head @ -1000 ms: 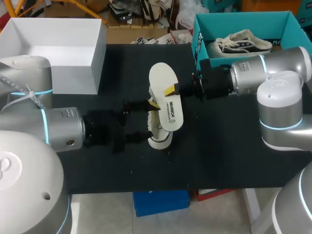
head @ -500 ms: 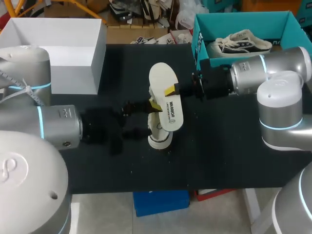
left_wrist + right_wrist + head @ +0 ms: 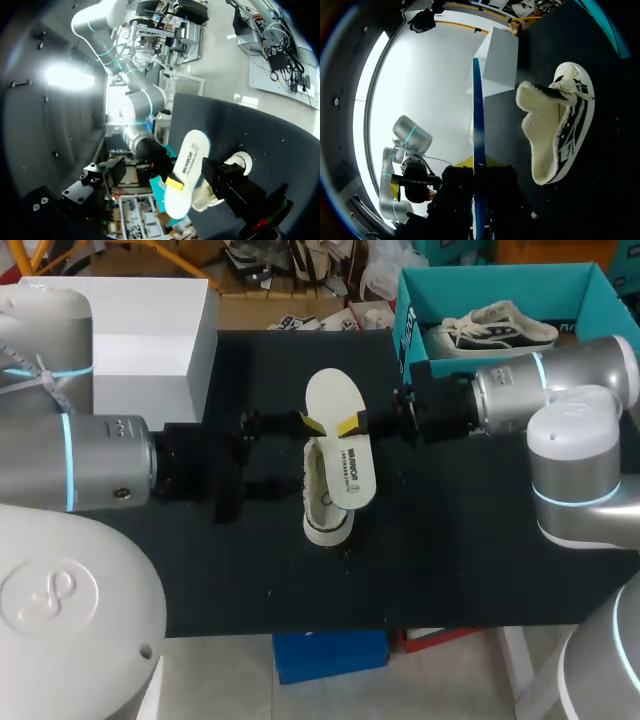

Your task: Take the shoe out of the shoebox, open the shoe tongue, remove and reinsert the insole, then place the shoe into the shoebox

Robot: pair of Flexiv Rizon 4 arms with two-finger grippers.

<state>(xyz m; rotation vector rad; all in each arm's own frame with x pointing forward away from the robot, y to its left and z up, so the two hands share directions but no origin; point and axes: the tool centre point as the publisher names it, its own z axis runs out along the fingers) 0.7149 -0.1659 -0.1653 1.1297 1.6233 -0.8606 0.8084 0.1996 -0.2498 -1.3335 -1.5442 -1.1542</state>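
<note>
My right gripper is shut on the edge of a cream insole and holds it in the air over the table's middle. In the right wrist view the insole shows edge-on between the fingers of that gripper. Below it a white shoe with a fleecy lining lies on the black table. My left gripper stands open on the insole's other side, one yellow tip close to its edge. Through the left wrist view the insole appears ahead, between the spread black fingers.
A teal shoebox at the back right holds a second, dark-and-white shoe. A white open box stands at the back left. The right arm's wrist runs in front of the teal box.
My left arm has risen, bringing its upper finger tip up beside the insole's edge. The right arm, insole and shoe have stayed put.
</note>
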